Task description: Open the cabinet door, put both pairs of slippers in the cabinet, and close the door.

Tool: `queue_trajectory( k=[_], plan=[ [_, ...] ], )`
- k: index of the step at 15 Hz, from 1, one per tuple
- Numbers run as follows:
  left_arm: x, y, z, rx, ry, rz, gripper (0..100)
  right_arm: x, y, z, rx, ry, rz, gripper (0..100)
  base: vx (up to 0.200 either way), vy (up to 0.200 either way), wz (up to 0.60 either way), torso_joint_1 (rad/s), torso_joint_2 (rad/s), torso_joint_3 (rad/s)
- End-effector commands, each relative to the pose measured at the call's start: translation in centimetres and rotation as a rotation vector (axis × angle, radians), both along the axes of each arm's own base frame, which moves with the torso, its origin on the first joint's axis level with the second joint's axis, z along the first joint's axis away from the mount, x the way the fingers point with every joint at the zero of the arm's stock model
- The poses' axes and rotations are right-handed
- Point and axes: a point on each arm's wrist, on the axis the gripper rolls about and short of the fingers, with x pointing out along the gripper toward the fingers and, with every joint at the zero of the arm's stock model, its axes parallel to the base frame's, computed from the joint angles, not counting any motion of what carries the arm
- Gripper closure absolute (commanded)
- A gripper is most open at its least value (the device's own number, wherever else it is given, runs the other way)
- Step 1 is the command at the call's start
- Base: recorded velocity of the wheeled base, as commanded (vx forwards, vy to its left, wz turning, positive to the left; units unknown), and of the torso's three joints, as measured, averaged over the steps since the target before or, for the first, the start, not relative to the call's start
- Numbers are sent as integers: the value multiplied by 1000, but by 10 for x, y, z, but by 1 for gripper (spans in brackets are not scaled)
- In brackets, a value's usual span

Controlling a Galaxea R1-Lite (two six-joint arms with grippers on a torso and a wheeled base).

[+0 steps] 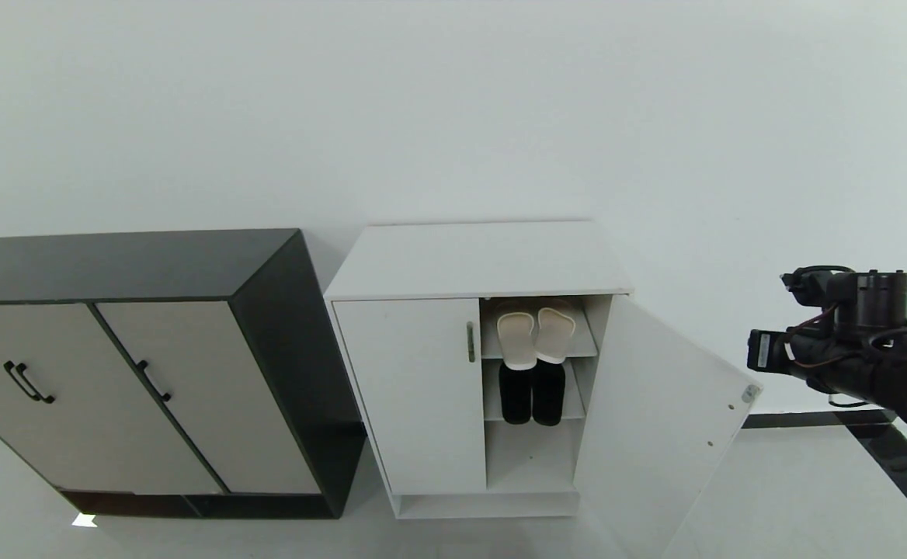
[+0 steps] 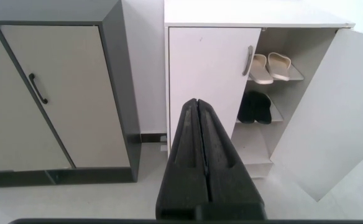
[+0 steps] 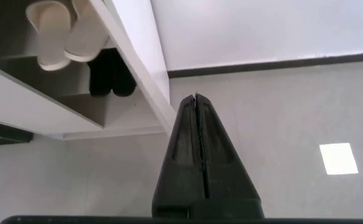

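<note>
Two slipper pairs shelved in the white cabinet [image 1: 477, 260], cream pair [image 1: 535, 334] above black pair [image 1: 531, 392]; right door [image 1: 655, 411] swung open, closing not yet done; left jaws and right jaws pressed together, empty.

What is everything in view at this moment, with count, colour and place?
white cabinet: one, white, centre; right door open, left door shut
light slippers: one pair, cream, its top shelf
black slippers: one pair, black, the shelf below
dark cabinet: one, black with pale doors, left of the white cabinet, both doors shut
handles: three black on the dark cabinet, one metal on the white cabinet's shut door
floor stripe: one, black, floor at right
left tool: one, black, shut, facing the cabinets
right tool: one, black, shut, near the open door
</note>
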Motion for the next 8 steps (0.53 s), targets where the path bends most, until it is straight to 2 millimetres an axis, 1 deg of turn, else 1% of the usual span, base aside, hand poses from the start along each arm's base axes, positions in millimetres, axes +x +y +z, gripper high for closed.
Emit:
queue_trajectory(
  k=[1, 8],
  plan=[
    [0, 0, 0, 0, 2, 1, 100, 5, -2, -14, -5, 41, -6, 100, 0, 0, 0, 0, 0, 0],
    [0, 0, 0, -2, 2, 1, 100, 8, -4, -30, -27, 87, -2, 100, 0, 0, 0, 0, 0, 0]
  ],
)
